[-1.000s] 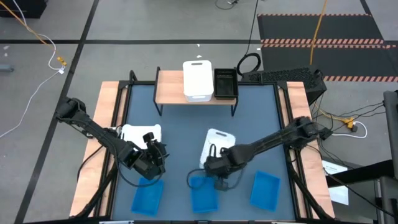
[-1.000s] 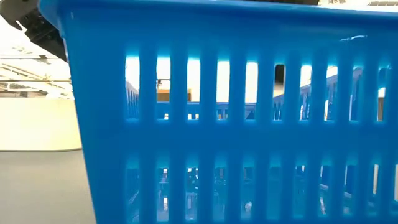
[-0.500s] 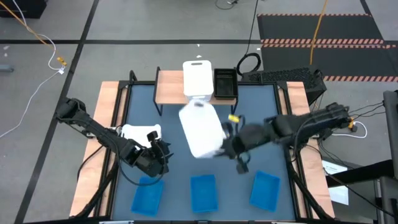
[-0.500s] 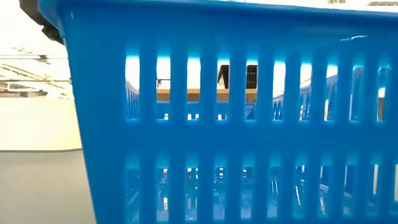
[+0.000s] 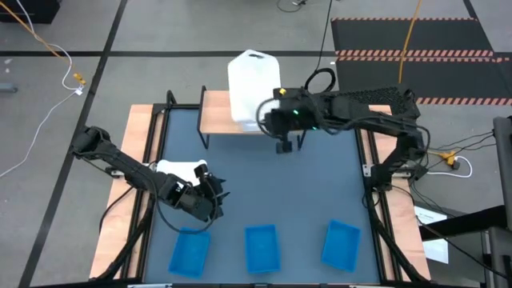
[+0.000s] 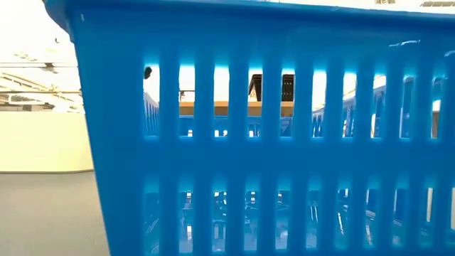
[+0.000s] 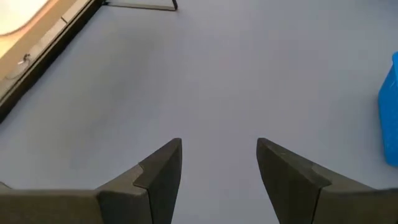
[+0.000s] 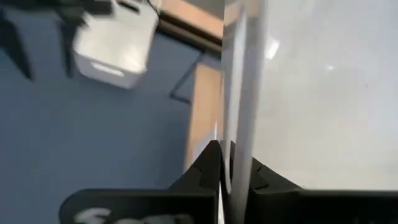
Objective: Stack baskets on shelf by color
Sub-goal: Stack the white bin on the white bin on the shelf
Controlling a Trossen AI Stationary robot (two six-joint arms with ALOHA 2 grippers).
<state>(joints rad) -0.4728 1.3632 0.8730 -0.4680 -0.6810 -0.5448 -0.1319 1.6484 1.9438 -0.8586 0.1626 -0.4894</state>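
My right gripper (image 5: 270, 118) is shut on a white basket (image 5: 254, 80) and holds it in the air over the light-wood shelf (image 5: 214, 114) at the table's far edge. What stands on the shelf under it is hidden in the high view. Through a blue basket's slots the low view shows a black basket (image 6: 284, 87) on the shelf. Another white basket (image 5: 178, 169) rests on the tabletop at the left. My left gripper (image 5: 211, 197) hovers open beside it, over bare tabletop (image 7: 217, 93). Three blue baskets (image 5: 262, 247) stand in a row along the near edge. My right gripper pinches a side wall (image 8: 239, 124) of the white basket between its two fingers, one finger on each face of the wall. The basket is lifted clear above the shelf, reaching from the fingers toward the table's far left.
The middle blue basket (image 6: 270, 142) stands right before the low camera and fills its view. Wooden rails (image 5: 140, 160) run along the table's sides. The dark-blue tabletop (image 5: 280, 184) lies between shelf and blue row. Cables and a black mesh-covered box lie behind the table.
My right gripper has lifted the white basket off the middle of the table and carried it up and toward the far edge. The basket now hangs above the shelf. Its earlier spot on the tabletop is bare.
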